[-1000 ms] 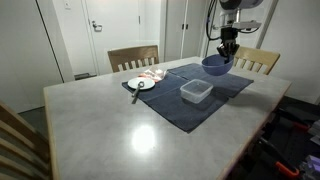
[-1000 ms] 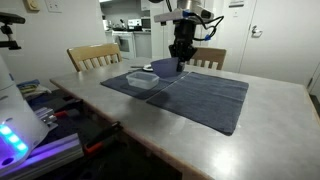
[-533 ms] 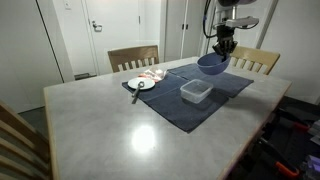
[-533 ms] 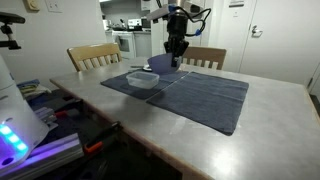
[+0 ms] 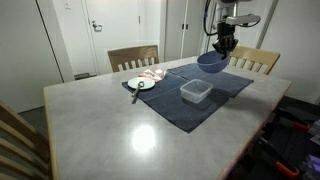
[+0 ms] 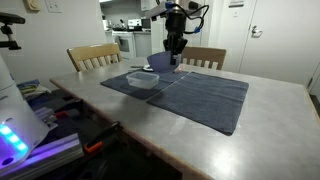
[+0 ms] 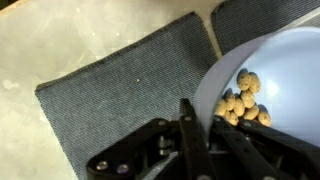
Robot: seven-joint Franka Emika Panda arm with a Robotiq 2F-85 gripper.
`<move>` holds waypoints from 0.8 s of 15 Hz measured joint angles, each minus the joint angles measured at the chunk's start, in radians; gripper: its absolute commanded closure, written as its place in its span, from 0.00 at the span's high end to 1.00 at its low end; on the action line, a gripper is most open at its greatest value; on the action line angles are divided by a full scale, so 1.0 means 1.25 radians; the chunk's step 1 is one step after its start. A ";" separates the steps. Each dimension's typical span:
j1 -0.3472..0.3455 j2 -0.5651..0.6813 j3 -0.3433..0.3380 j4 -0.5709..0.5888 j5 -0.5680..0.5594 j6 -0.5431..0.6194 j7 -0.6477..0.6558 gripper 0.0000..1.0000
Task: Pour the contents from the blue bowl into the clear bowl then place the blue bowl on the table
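Observation:
My gripper (image 5: 224,47) is shut on the rim of the blue bowl (image 5: 211,64) and holds it in the air above the dark blue cloth, up and beyond the clear bowl (image 5: 196,92). In an exterior view the blue bowl (image 6: 160,62) hangs under the gripper (image 6: 175,47), just behind the clear bowl (image 6: 143,79). In the wrist view the gripper (image 7: 203,128) pinches the bowl's rim (image 7: 262,75), and several tan round pieces (image 7: 243,100) lie inside the bowl. An edge of the clear bowl shows in the wrist view. The table (image 5: 120,130) has a pale grey top.
A dark blue cloth (image 5: 175,105) covers part of the table. A white plate (image 5: 141,84) with a utensil and a pink item sits at the cloth's far corner. Wooden chairs (image 5: 133,57) stand behind the table; another chair (image 6: 92,57) shows in an exterior view.
My gripper has lifted the blue bowl a little higher above the cloth and moved it slightly. The clear bowl and the plate have not moved.

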 measured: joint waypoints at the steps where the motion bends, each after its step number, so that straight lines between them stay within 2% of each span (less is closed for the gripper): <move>1: 0.001 0.000 0.000 0.000 -0.002 0.000 0.000 0.02; 5: 0.019 0.001 0.001 0.000 -0.019 0.000 0.043 0.02; 12: 0.102 0.001 0.012 0.002 -0.116 -0.011 0.252 0.02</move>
